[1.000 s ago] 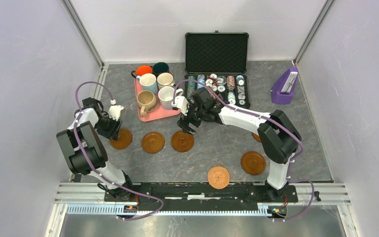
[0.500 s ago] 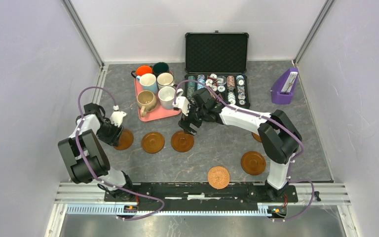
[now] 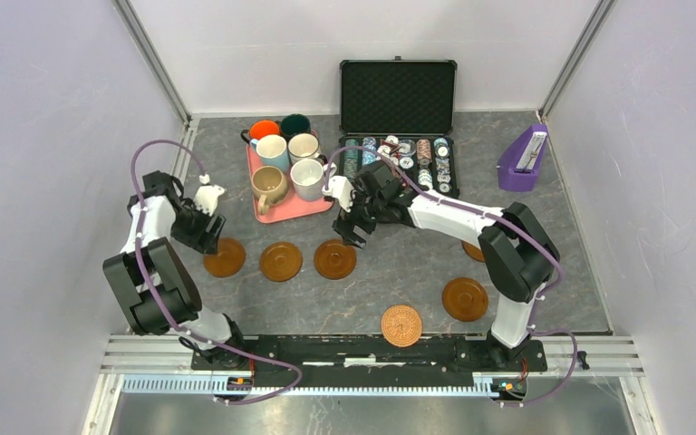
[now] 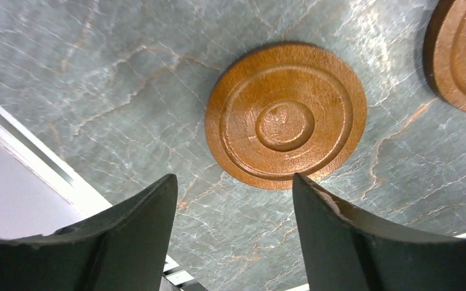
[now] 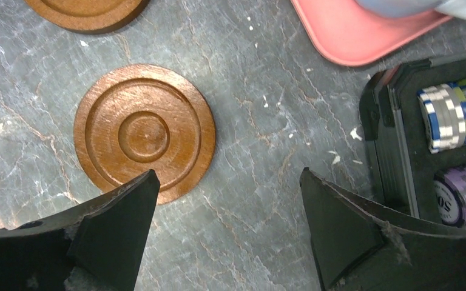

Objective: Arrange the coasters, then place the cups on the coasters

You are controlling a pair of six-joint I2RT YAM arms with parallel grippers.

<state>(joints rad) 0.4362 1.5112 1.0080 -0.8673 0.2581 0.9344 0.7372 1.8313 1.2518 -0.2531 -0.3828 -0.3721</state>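
Left pincer [image 4: 233, 185] backed off, coaster [image 4: 286, 115] lying flat

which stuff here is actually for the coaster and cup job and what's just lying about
For the job:
- brown wooden coasters
- woven coaster
- six mugs

Just lying about:
- poker chip case
- purple holder
- pink tray, which only carries the mugs

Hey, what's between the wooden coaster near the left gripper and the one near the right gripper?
Another brown wooden coaster, lying flat and apart from both, as the top view shows.
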